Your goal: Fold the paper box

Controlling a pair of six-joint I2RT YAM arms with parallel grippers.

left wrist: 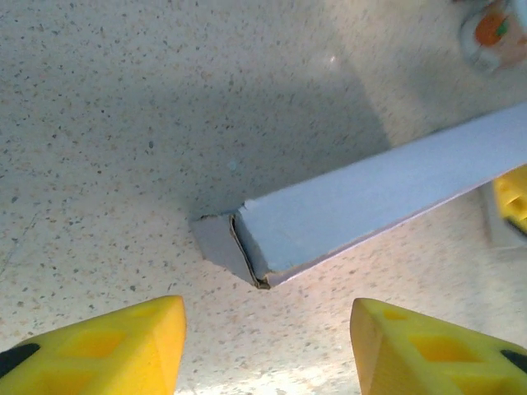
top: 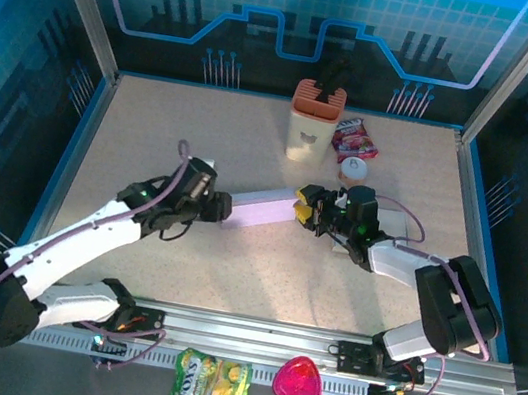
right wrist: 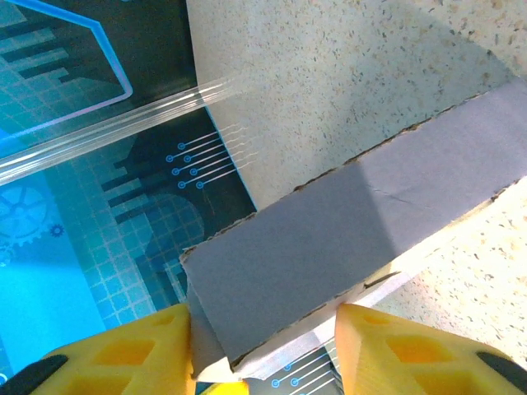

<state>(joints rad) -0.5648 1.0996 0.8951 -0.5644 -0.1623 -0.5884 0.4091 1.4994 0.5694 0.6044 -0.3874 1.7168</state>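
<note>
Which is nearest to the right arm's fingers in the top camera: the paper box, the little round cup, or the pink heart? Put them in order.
1. paper box, between the right fingers.
2. little round cup, just behind them.
3. pink heart, out front, past the rail.

The paper box (left wrist: 370,206) is cut off at right.

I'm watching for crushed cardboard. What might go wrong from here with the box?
1. The right gripper grips just one end of the long box; it may sag, twist or crush there.
2. The left gripper is open, short of the other end, whose flap looks loosely tucked; a push could buckle it.
</note>
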